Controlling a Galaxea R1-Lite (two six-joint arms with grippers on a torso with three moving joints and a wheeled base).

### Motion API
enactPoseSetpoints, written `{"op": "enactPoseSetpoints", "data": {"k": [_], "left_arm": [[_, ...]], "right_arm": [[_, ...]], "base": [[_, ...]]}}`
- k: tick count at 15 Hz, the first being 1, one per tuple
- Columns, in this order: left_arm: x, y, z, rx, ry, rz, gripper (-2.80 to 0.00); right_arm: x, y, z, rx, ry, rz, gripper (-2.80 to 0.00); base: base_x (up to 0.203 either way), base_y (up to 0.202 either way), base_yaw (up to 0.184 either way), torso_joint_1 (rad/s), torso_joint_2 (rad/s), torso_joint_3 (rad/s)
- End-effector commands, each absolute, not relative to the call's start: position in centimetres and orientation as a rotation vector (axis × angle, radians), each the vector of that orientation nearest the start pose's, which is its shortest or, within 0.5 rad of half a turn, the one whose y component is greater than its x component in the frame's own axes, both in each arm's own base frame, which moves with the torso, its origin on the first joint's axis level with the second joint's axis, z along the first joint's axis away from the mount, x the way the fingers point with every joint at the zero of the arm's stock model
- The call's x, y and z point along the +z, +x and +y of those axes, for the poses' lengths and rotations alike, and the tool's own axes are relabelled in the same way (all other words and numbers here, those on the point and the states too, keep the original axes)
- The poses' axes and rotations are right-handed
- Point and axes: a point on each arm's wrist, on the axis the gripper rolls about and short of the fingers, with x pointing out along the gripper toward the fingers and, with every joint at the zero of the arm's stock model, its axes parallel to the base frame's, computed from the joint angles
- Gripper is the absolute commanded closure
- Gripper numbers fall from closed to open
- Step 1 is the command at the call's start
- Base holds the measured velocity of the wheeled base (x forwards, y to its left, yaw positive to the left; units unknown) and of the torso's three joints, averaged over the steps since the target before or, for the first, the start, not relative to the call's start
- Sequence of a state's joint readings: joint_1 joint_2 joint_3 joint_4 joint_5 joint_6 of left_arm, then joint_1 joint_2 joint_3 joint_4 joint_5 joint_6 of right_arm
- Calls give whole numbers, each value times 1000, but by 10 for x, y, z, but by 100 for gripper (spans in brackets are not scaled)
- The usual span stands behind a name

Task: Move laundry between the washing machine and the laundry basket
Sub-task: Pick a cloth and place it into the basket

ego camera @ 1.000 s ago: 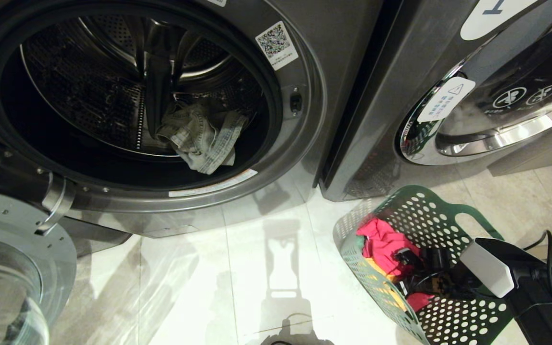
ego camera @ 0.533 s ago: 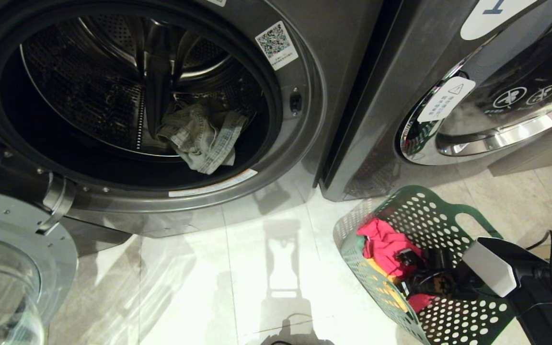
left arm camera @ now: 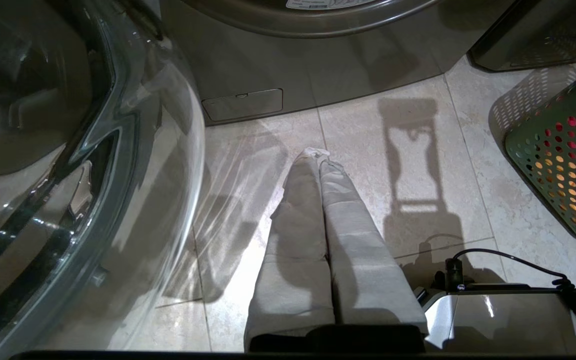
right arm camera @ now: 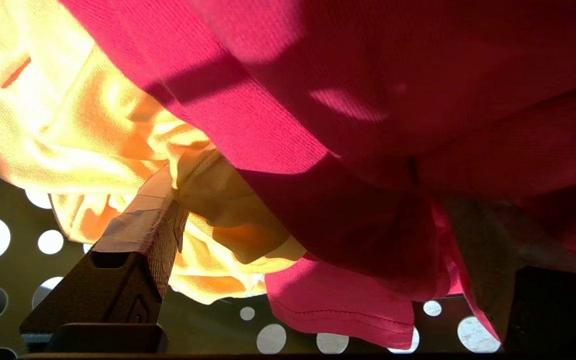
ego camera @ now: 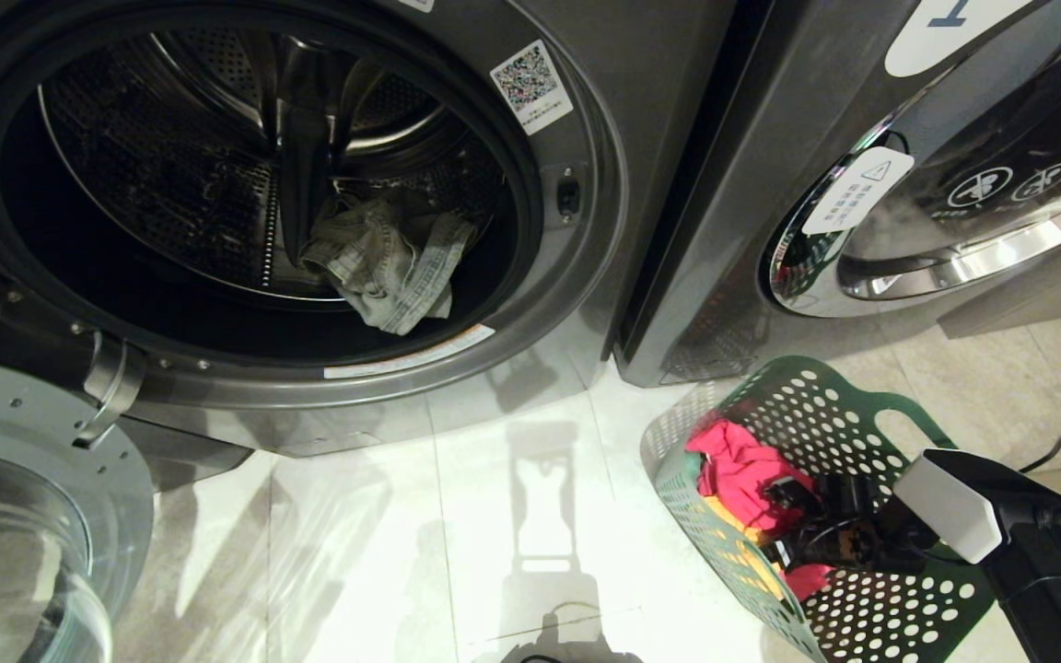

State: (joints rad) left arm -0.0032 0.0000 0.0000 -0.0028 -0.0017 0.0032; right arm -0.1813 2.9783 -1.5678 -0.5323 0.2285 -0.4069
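**A:** Right gripper [right arm camera: 308,240] is down in the basket [ego camera: 899,405], fingers spread as wide as they go, pink shirt [ego camera: 738,474] and yellow cloth [right arm camera: 93,125] bunched between them. It has hold of nothing yet.

**B:** And the basket sits where?

**A:** On the floor [ego camera: 512,516], to the right of the open washer [ego camera: 586,304], in front of the next machine [ego camera: 733,184]. One greyish garment [ego camera: 383,262] lies in the drum; I'd guess the pile goes in after it.

**B:** So how does it grab well from there?

**A:** Sink a touch deeper so both fingers straddle a thick fold of the pink, then close fully. One finger [right arm camera: 143,225] is pressed against the yellow, the other [right arm camera: 483,250] is half under pink, so a shallow pinch may catch only an edge and slip out on the way up.

**B:** It might take both pieces.

**A:** Likely, they're tangled. Fine if both lift clear. The worry is cloth trailing over the rim and tipping the basket, which looks light. Lift straight up before swinging left.

**B:** The other arm?

**A:** Left gripper [left arm camera: 320,160] hangs low over the tiles beside the open door [left arm camera: 93,150], fingers pressed together, holding nothing. It's out of the way, though the door glass juts out on that side, so the carry should come in from the right of the opening.
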Motion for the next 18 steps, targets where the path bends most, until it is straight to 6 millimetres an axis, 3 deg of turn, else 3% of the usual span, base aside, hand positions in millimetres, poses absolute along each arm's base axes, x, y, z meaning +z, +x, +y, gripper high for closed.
{"op": "enactPoseSetpoints", "data": {"k": [1,14,15,18], "left_arm": [[76,-23,0,-5,3,-2,0],[76,-23,0,-5,3,-2,0],[76,-23,0,-5,3,-2,0],[76,-23,0,-5,3,-3,0]], "right_arm": [[-188,459,-79,219,-207,824,-280],[-194,454,-78,231,-189,878,-280],[-193,454,-78,231,-189,877,0],[-194,454,-78,230,-185,882,0]], "base": [[0,0,0,0,0,0],[0,0,0,0,0,0],[0,0,0,0,0,0],[0,0,0,0,0,0]]}}
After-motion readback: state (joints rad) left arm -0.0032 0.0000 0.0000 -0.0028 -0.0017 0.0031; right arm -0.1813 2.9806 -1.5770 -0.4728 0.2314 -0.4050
